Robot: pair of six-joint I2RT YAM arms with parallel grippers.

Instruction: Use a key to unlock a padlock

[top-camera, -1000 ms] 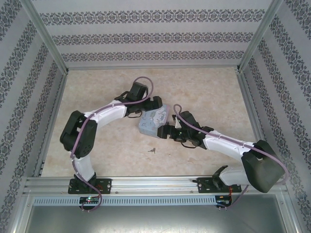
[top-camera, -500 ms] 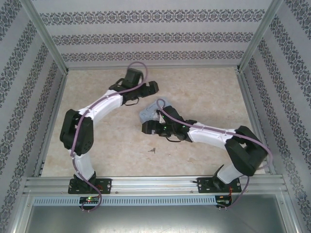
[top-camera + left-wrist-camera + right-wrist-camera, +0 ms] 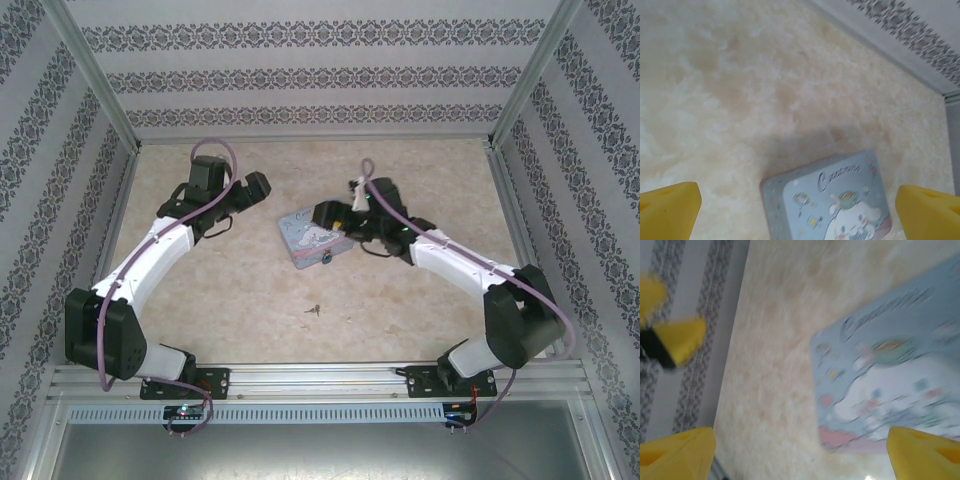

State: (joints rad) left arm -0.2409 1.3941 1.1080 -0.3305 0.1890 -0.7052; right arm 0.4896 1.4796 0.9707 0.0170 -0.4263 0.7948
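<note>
Both arms have swung back from the tin box (image 3: 312, 240), now lying flat, so the left gripper (image 3: 260, 187) and right gripper (image 3: 325, 213) gape empty while the key (image 3: 313, 310) lies untouched on the table (image 3: 420, 330) nearer the bases, the padlock visible on the box's front, and unlocking seems not yet begun.

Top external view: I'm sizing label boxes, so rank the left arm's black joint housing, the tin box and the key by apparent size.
1. black joint housing, slightly bigger, but nearer the camera, so unsure
2. tin box
3. key, by far the smallest
</note>
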